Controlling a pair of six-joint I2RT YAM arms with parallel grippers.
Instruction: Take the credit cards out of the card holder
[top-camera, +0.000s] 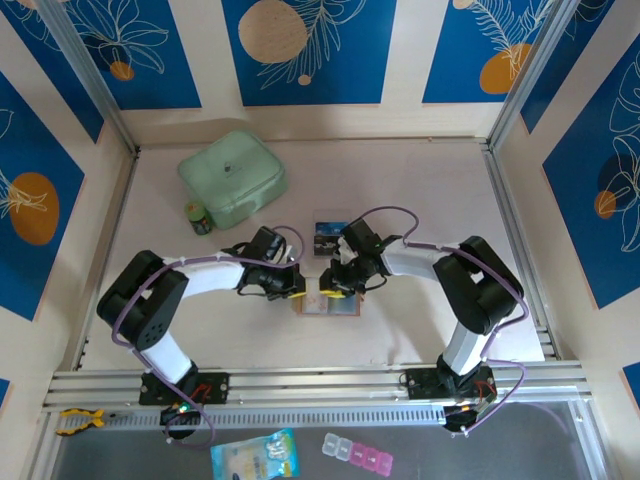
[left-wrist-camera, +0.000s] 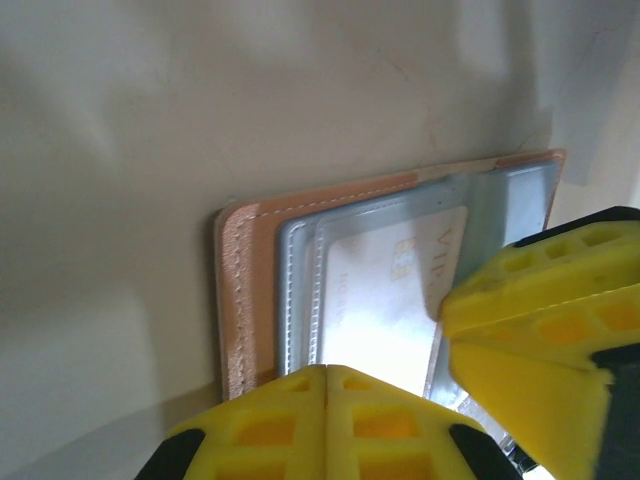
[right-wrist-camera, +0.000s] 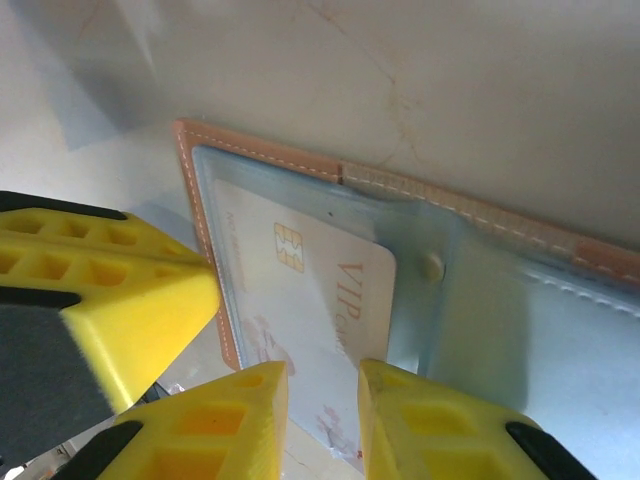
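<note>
The tan-pink card holder (top-camera: 345, 305) lies open and flat between my two grippers. In the left wrist view its stitched leather edge (left-wrist-camera: 250, 290) frames grey clear pockets holding a pale credit card (left-wrist-camera: 385, 290) printed "VIP". My left gripper (left-wrist-camera: 327, 385) is shut, its tips pressed on the pocket's near edge. My right gripper (right-wrist-camera: 322, 400) stands a little open, its tips over the same white chip card (right-wrist-camera: 300, 290), whose near end pokes past the holder's edge (right-wrist-camera: 420, 190). Another dark blue credit card (top-camera: 330, 238) lies on the table behind the holder.
A large mint-green zip case (top-camera: 232, 177) sits at the back left with a small green jar (top-camera: 199, 217) in front of it. Both grippers (top-camera: 297, 288) (top-camera: 335, 290) crowd the holder. An aluminium rail (top-camera: 320, 380) runs along the near edge.
</note>
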